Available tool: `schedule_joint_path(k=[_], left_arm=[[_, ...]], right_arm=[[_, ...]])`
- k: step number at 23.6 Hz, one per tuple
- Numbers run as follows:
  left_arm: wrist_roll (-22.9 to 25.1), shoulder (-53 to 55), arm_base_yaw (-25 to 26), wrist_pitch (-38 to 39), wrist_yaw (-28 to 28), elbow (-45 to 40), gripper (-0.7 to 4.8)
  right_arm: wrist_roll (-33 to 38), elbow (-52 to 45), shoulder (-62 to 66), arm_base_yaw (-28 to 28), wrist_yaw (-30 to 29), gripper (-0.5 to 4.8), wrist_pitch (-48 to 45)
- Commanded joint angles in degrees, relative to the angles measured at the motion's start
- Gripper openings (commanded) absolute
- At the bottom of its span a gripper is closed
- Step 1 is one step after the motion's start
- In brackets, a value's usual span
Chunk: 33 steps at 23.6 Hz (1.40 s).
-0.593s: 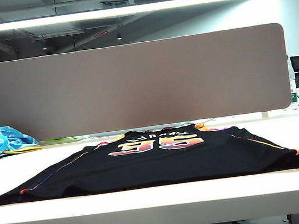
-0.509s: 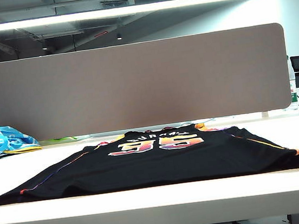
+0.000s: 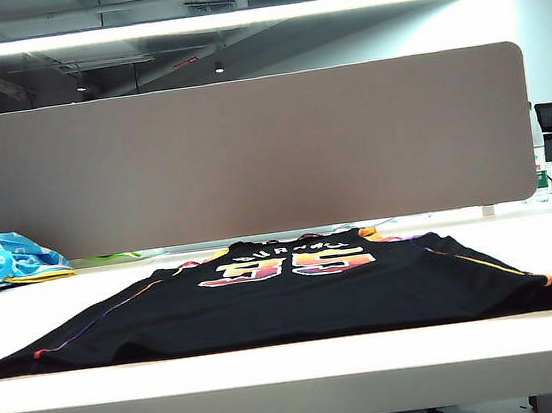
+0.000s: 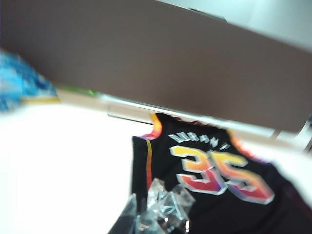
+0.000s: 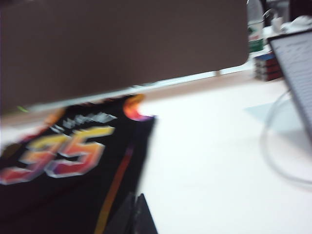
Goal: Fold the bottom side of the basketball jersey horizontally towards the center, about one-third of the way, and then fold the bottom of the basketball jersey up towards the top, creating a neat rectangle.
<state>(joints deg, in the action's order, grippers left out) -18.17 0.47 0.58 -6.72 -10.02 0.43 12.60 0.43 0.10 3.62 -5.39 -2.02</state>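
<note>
Nothing on the table has really shifted since half a second ago. My basketball jersey (image 3: 277,297) lies flat, long axis left-right, hem nearest. I keep left gripper (image 4: 158,219) and right gripper (image 5: 134,217) closed, empty, near its opposite hem corners.

Blurring across both wrist views. Showing only the closed tips of the left end effector (image 4: 158,214) and right end effector (image 5: 134,214) at six o'clock; smearing the basketball jersey (image 5: 63,165) lettering but leaving the number readable.
</note>
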Motion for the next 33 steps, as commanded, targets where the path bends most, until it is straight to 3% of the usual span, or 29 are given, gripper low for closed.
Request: schedule_joint_path(k=[1, 6, 10, 16, 19, 23, 25, 26, 27, 29, 33], left_arm=[[-10.49, 0.72, -0.02, 2.01, -0.17, 0.35, -0.05], [-12.96, 8.09, -0.02, 7.1, -1.7, 3.28, -0.05], [-13.42, 21.68, 0.0, 7.52, -5.75, 8.5, -0.06], [-5.2, 41.66, 1.03, 6.82, -11.72, 16.22, -0.06], [-3.1, 52.24, 5.09, 5.84, -20.37, 19.56, -0.06], [-3.52, 66.66, 11.74, 5.86, -34.95, 24.44, -0.06], [-3.52, 73.55, 13.38, 7.06, -39.63, 27.36, -0.05], [-3.45, 76.04, 13.38, 7.78, -41.13, 28.63, 0.13], [-3.39, 79.69, 13.29, 8.92, -44.19, 30.49, 1.12], [-2.89, 83.38, 12.13, 10.01, -45.24, 32.48, 2.63], [-1.7, 84.85, 11.5, 11.02, -39.74, 33.11, 2.7]], right_arm=[[5.86, 1.99, 1.16, -1.53, -3.56, -0.05, 3.67], [5.86, 7.45, 9.62, -2.75, -3.54, -0.05, 8.35], [5.35, 16.57, 25.4, -2.71, -4.15, -0.05, 17.51], [0.24, 27.26, 49.18, -2.43, -17.57, -0.05, 21.55], [-0.92, 31.56, 59.58, -2.38, -24.26, -0.05, 22.47], [-1.31, 33.79, 65.92, -2.16, -25.07, -0.05, 22.88], [-2.19, 33.79, 66.95, -1.29, -25.51, 0.01, 23.04], [-2.25, 33.79, 67.34, -0.83, -25.73, 0.01, 23.1], [-2.36, 33.79, 67.65, 0.24, -25.86, 0.3, 23.41], [-2.4, 33.79, 67.98, 2.21, -26.34, 1.15, 23.5], [-2.34, 33.9, 69.02, 6.08, -27.15, 1.28, 23.87]])
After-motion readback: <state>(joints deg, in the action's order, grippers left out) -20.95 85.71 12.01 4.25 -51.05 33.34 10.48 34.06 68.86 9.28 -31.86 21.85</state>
